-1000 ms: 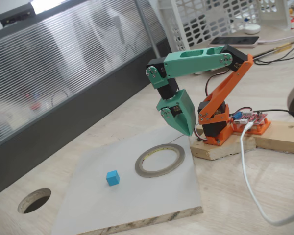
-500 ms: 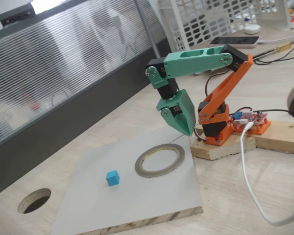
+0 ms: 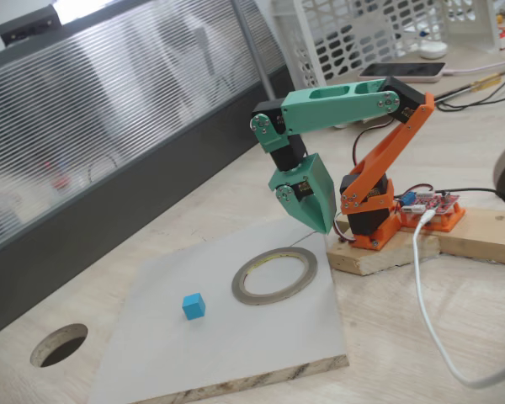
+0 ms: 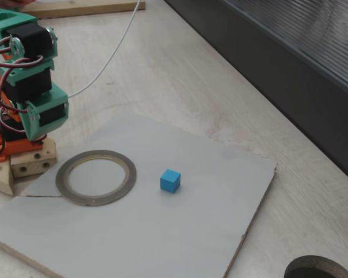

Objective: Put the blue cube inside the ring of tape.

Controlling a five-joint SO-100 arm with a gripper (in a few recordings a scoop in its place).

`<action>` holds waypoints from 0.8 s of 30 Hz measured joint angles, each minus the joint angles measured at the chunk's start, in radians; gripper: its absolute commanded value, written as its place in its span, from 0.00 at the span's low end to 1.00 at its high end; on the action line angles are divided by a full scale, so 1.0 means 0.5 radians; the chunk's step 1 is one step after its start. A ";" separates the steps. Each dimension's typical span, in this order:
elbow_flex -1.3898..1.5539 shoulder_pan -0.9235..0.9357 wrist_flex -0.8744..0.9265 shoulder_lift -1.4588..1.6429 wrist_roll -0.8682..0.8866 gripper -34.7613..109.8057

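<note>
A: Both fixed views: blue cube point(image 3: 194, 305) sits alone on the grey board point(image 3: 236, 353), just outside the ring of tape point(image 3: 274, 275), on the side away from the arm's base. Not touching the ring. Ring lies flat, nothing inside it.

B: Gripper point(image 3: 320, 225)?

A: Green, folded in close to the orange base point(image 3: 369, 220), tip pointing down above the board's far edge, beyond the ring. Jaws look drawn together to a point, nothing held. Well apart from the cube.

B: So the step in hand is the reach.

A: My reading, yes. The arm must extend over the ring to get to the cube. Best to pass high enough that the tip does not catch the tape's rim, and spread the jaws before descending.

B: Approach angle?

A: Cube sits turned somewhat relative to the board's edges in the fixed view point(image 4: 170, 180). Line the jaws up with two flat opposite faces, not corners, or the small thing may twist out. Come down straight, close gently.

B: Hazards?

A: Dragging the ring, chiefly. The round hole point(image 3: 59, 344) in the table is well apart; no concern.
</note>
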 measured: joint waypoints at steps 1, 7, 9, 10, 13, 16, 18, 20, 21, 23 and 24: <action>0.000 0.000 0.006 0.000 0.000 0.24; -0.015 0.003 0.015 0.000 0.000 0.24; -0.034 0.009 0.015 0.000 0.000 0.24; -0.058 0.009 0.015 0.000 0.000 0.24; -0.233 0.006 0.015 0.000 0.000 0.24; -0.463 0.006 0.015 0.000 0.000 0.24; -0.592 0.006 0.028 0.000 0.000 0.24; -0.684 0.006 0.031 0.000 0.000 0.24; -0.706 0.006 0.034 0.000 0.000 0.24; -0.730 0.009 0.034 0.000 0.000 0.24; -0.736 0.009 0.034 0.000 0.000 0.24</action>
